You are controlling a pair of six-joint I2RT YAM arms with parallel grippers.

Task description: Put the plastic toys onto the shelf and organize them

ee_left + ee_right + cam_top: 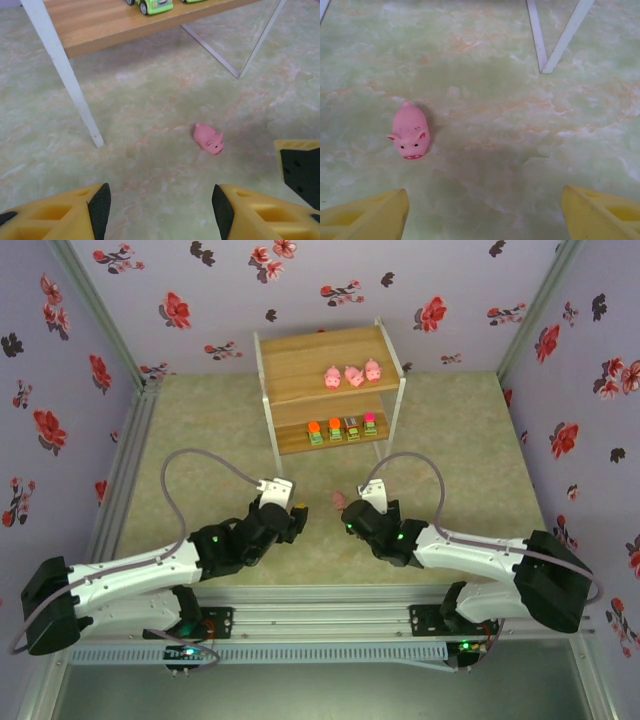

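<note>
Left tool half-open, right tool wider (both empty) near pig.

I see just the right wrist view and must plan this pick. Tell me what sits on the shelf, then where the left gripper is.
Observer: Three pigs stand in a row on the shelf's top board, toward its right end.
Operator: Give me the lower board too.
Observer: Four toy cars are lined up on it, side by side.
Operator: Now the left gripper.
Observer: The left gripper is open and empty, and it faces the loose pig.
</note>
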